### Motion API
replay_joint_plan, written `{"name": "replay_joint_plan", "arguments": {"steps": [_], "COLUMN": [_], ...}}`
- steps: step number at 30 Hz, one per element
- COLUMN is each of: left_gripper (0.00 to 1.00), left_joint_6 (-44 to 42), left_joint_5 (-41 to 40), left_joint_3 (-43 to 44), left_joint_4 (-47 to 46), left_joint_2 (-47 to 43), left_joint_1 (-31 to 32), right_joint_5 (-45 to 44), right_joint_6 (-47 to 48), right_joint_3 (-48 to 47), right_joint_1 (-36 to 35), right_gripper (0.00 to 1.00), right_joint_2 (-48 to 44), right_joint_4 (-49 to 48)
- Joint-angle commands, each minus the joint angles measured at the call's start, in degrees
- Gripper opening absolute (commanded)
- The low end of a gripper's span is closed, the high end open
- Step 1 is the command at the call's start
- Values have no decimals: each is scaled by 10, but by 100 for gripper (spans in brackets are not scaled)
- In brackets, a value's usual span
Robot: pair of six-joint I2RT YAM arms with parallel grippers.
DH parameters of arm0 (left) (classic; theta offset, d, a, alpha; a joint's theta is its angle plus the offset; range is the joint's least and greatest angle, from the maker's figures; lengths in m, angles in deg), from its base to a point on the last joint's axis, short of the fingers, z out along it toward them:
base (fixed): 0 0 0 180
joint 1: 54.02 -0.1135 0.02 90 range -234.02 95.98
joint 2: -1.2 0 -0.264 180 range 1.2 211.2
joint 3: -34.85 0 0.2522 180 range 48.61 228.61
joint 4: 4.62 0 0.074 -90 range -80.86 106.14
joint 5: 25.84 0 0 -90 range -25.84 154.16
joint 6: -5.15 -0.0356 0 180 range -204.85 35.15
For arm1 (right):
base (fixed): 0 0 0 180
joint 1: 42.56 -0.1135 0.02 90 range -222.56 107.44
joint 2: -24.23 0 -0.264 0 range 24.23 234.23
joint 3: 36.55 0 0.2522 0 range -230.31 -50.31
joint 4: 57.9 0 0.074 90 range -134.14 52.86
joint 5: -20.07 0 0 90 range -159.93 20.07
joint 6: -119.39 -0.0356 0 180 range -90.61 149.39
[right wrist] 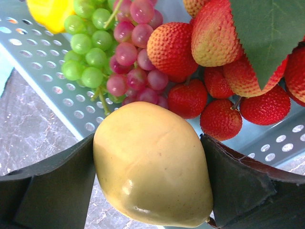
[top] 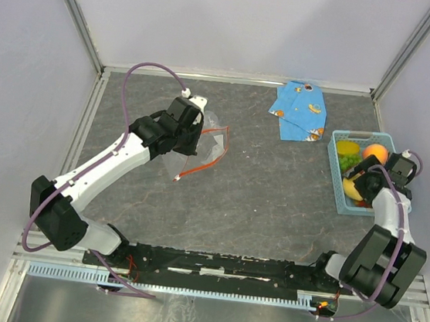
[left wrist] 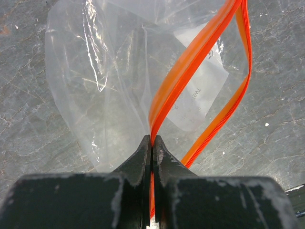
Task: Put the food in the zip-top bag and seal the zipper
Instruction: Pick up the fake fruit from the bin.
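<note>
The clear zip-top bag (top: 201, 145) hangs at the left, its orange-red zipper (left wrist: 190, 62) gaping open. My left gripper (left wrist: 152, 139) is shut on one side of the zipper strip and holds the bag up off the table. My right gripper (right wrist: 147, 143) is shut on the pale yellow potato (right wrist: 152, 164) above the near edge of the basket. Behind the potato lie green and purple grapes (right wrist: 112, 52), red strawberries (right wrist: 209, 81) and a yellow lemon (right wrist: 47, 14). The orange-pink peach (top: 375, 153) sits in the basket's far part.
A light-blue slotted basket (top: 340, 136) stands at the right edge of the table. A folded blue patterned cloth (top: 301, 110) lies at the back centre. White walls and metal posts enclose the dark grey tabletop (top: 273, 199).
</note>
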State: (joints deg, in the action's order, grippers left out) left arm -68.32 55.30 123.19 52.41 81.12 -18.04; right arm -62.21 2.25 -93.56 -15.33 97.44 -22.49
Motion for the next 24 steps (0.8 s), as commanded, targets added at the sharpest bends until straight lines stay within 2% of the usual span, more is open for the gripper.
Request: {"name": "replay_joint_plan", "arguments": {"steps": [1, 6, 10, 16, 24], "left_gripper": [3, 3, 3, 3, 3], "left_joint_6": [-28, -28, -28, -28, -28], "left_joint_5": [14, 21, 27, 32, 37], "left_joint_3": [2, 2, 3, 3, 3], "left_joint_4": [-21, -21, -21, -21, -22], "left_joint_2": [-17, -16, -15, -17, -19], "left_joint_1": [-5, -5, -6, -6, -7], "right_joint_5": [5, 11, 10, 3, -28], "right_joint_6": [6, 4, -5, -37, -76], "right_joint_3": [-10, -25, -45, -58, -60], "right_joint_1": [-2, -12, -50, -173, -349], "right_gripper": [67, 66, 66, 67, 67], "right_joint_2": [-52, -101, -143, -188, -211], "right_joint_4": [8, 29, 46, 41, -19]}}
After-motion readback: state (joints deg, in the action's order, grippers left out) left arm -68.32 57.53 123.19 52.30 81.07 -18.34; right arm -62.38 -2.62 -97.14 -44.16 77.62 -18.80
